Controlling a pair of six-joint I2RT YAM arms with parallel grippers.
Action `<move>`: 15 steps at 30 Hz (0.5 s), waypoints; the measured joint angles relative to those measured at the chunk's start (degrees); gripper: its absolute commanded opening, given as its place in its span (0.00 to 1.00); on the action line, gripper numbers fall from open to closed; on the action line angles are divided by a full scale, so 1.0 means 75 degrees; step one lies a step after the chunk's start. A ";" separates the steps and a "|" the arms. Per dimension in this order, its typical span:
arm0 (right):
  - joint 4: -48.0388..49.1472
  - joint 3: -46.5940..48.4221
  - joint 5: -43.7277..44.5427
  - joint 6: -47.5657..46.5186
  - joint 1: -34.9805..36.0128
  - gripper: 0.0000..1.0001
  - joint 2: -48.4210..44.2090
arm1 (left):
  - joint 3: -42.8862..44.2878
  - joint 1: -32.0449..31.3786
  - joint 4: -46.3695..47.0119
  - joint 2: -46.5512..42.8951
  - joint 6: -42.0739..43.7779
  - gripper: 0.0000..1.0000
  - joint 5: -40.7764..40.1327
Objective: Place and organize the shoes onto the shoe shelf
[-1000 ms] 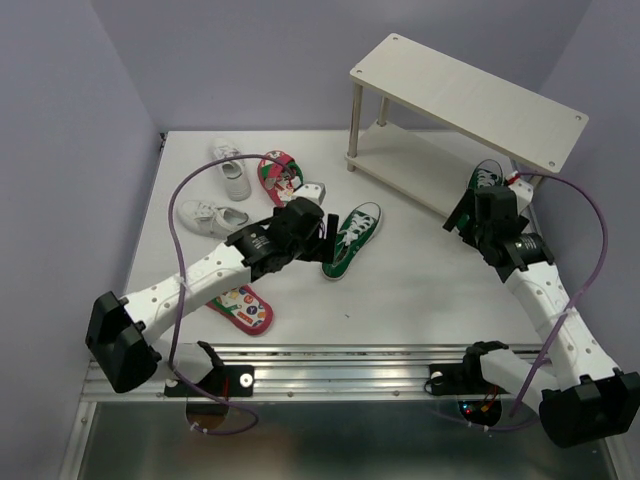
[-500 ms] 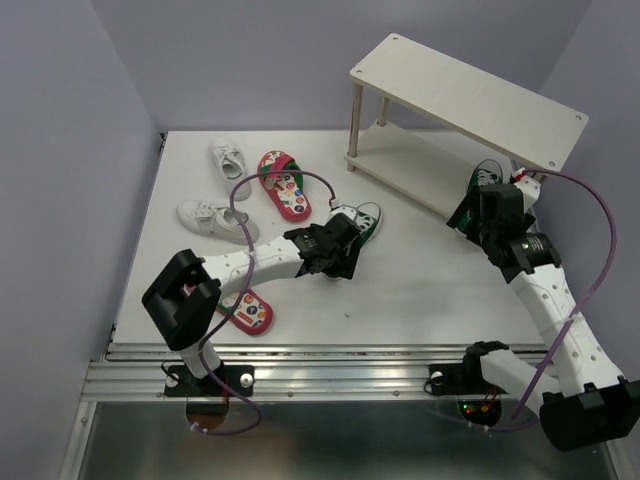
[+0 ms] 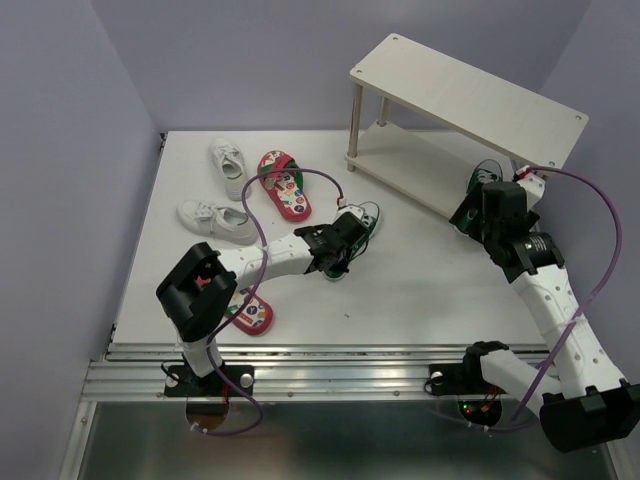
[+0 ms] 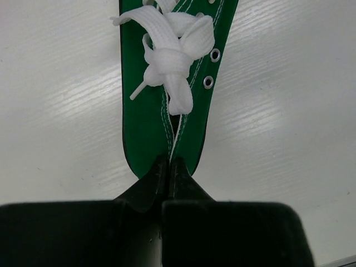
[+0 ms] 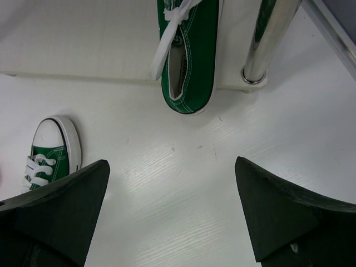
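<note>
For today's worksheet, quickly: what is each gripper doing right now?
Left gripper: shut on the green sneaker, at its heel.
Right gripper: open, holding nothing.

Pale lavender walls (image 3: 70,120) on three sides, plain and matte, meeting in a corner far beyond the left fingers (image 4: 146,186). White table top (image 3: 420,290) spread under and ahead of both pairs of fingers, faint wood grain running across, a soft sheen between the right fingers (image 5: 55,206). Ribbed aluminium rail (image 3: 350,365) along the near edge, behind the fingers. Below that, a dark glossy strip (image 3: 340,445), kind unclear. Even, diffuse light; only weak, blurred shadows.
</note>
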 measured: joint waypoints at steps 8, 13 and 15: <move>0.0009 0.0254 0.0213 -0.0003 0.0000 1.00 -0.0015 | 0.0618 -0.0105 -0.0621 -0.0038 0.0058 0.00 -0.0114; 0.0000 0.0259 0.0376 0.0000 0.0000 1.00 -0.0230 | 0.1070 -0.0423 -0.1274 -0.0519 0.0221 0.00 -0.0274; -0.0009 0.0277 0.0458 0.0000 0.0000 1.00 -0.0303 | 0.1323 -0.0487 -0.1480 -0.0697 0.0321 0.00 -0.0256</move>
